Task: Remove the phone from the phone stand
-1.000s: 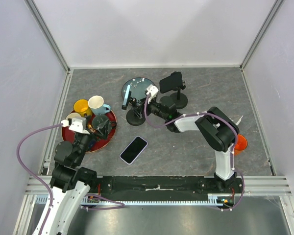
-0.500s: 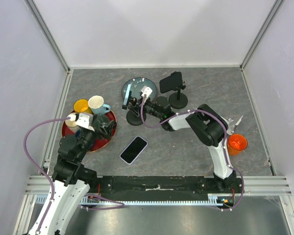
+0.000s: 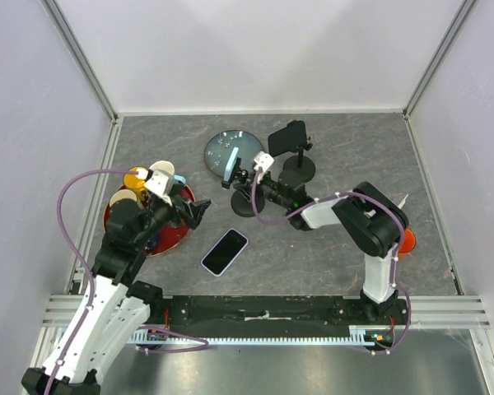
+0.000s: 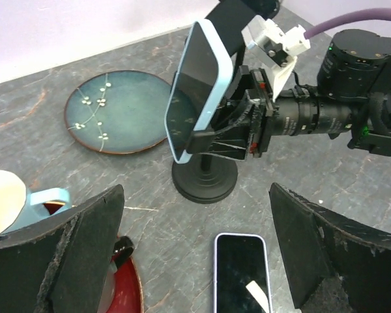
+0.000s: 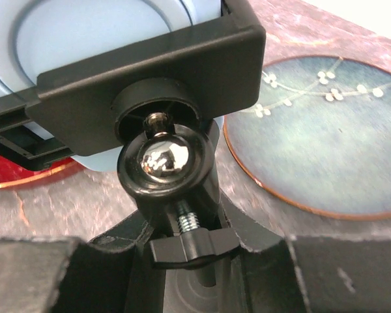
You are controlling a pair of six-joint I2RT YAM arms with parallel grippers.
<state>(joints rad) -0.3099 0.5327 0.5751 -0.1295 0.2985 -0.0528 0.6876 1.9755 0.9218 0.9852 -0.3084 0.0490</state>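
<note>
- The fingers (image 4: pixel 85 248) of the left gripper (image 4: pixel 197 222) are spread wide and grasp nothing; they hang above the table (image 3: pixel 313 263), to the left of the phone stand (image 4: pixel 205 182).
- The right gripper (image 3: pixel 247 175) is closed around the neck of the phone stand, just under its clamp.
- The phone (image 4: pixel 199 91), pale blue, is in the clamp, tilted, above the near rim of the plate (image 4: pixel 114 111).
- The red tray (image 3: pixel 171 240) holds a yellow cup (image 3: pixel 137 175), a cream cup and a white cup (image 4: pixel 3 202) with a blue handle; the left arm covers part of it.
- The plate carries nothing.
- The inside of the orange cup (image 3: pixel 405 239) is hidden.
- Half a second ago the left gripper was over the tray; now it is past its right rim.
- The stand and its phone have shifted a little to the right with the right gripper.
- The orange cup was in full view; now the right elbow covers most of it.
- A second stand (image 3: pixel 299 169) with a dark phone (image 3: pixel 287 137) is just behind the right gripper.
- A flat phone (image 3: pixel 224 252) lies near the table's front edge, between the arms; the table right of it is bare.
</note>
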